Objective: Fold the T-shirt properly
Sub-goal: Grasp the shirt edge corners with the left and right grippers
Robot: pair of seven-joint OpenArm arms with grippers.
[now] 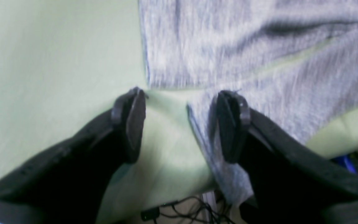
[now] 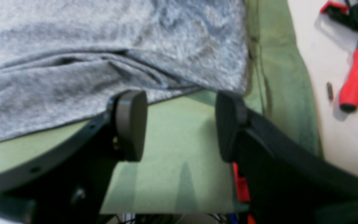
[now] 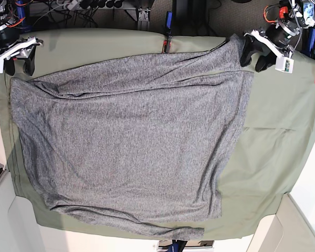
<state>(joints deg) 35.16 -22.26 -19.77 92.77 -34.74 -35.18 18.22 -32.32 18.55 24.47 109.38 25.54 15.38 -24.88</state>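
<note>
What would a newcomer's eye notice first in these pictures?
The large grey T-shirt spreads across the green cloth, dominating the base view. Next, the two dark grippers, left and right, stand open at its upper corners.

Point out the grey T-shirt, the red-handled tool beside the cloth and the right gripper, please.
T-shirt [image 3: 131,142]: base view, middle of its body.
Red-handled tool [image 2: 354,74]: right wrist view, on its handle.
Right gripper [image 2: 180,126]: right wrist view, midway between its fingertips.

Here's the tabletop under its olive-green cloth [image 3: 275,121], and across it lies the heather-grey long-sleeved T-shirt [image 3: 131,142], spread wide
</note>
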